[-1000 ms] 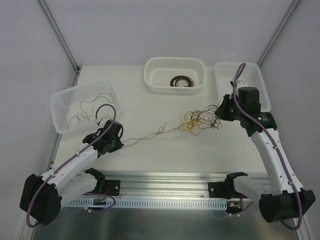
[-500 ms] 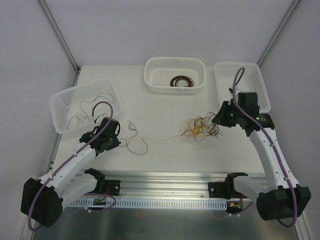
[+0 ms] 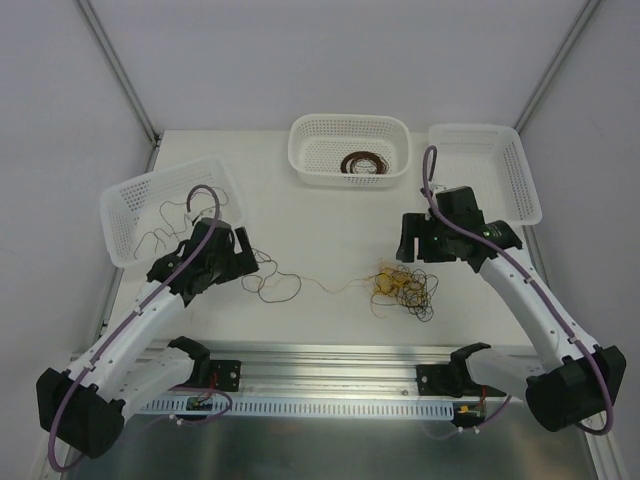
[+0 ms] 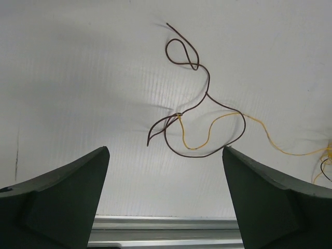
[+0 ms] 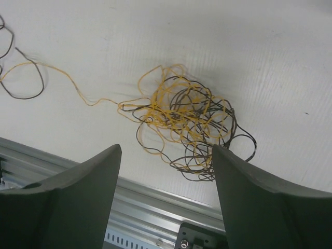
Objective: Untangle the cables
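1. A white table [image 3: 320,215] stands between plain grey walls [image 3: 60,110], with a metal rail [image 3: 330,356] along its 6 o'clock edge.
2. White baskets sit at 10 o'clock [image 3: 128,198], 12 o'clock [image 3: 305,150] and 2 o'clock [image 3: 520,175].
3. The cables lie flat on the table: a yellow-and-dark clump [image 3: 402,290] at 5 o'clock from the middle, and a thin yellow strand [image 3: 335,289] running toward 9 o'clock to a loose dark strand [image 3: 270,282].
4. The left gripper [image 3: 240,256] is spread wide and holds nothing; the dark strand is at its 4 o'clock, apart from both fingers.
5. The right gripper [image 3: 410,245] is also spread and empty, with the clump at its 6 o'clock, untouched.
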